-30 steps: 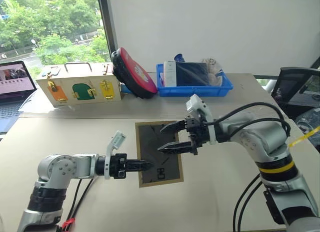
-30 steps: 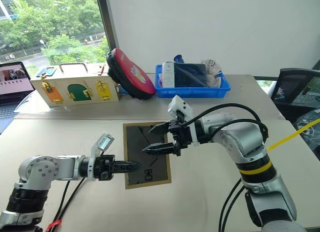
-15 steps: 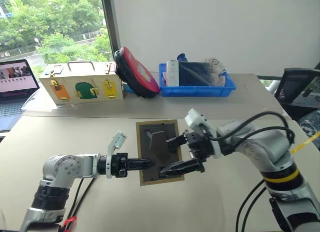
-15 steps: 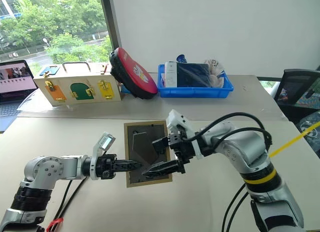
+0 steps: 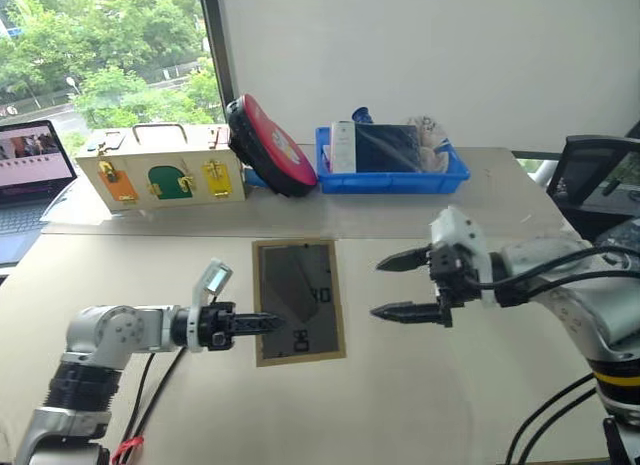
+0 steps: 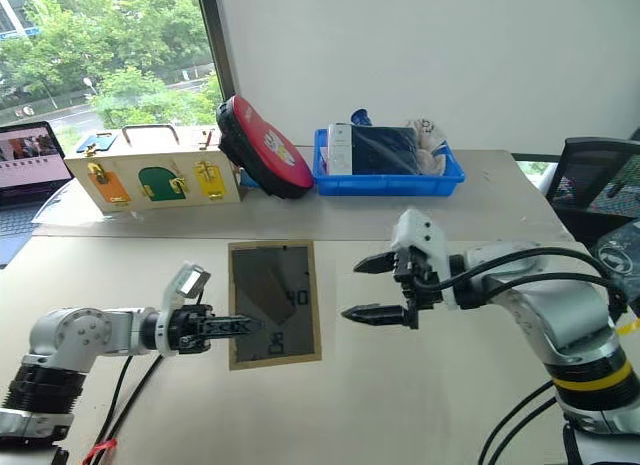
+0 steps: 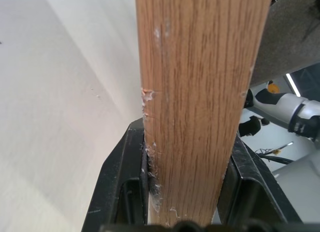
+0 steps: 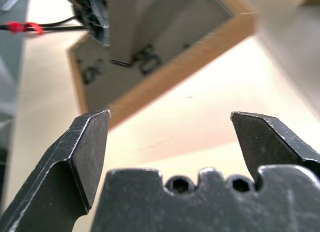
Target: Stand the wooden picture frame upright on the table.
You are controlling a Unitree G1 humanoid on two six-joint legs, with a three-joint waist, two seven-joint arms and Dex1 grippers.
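Beige and matte, the table (image 5: 420, 405) ran from the near edge to a window and a white wall. On it the wooden picture frame (image 5: 297, 301) showed its dark grey back upward, the stand flap (image 5: 291, 290) visible on the panel. The left pincer (image 5: 268, 323) was clamped on the frame's left wooden edge, reaching in level from the left; the left wrist view showed the light wood wedged tight between its two black fingers (image 7: 125, 177). The right pincer (image 5: 392, 287) hung above the table just right of the frame, apart from it, its jaws spread wide with nothing between them. Along the far side stood a cream latch box (image 5: 158, 173), a red and black round object (image 5: 268, 145) leaning beside it, and a blue bin (image 5: 390, 161). A laptop (image 5: 32, 165) sat at the far left
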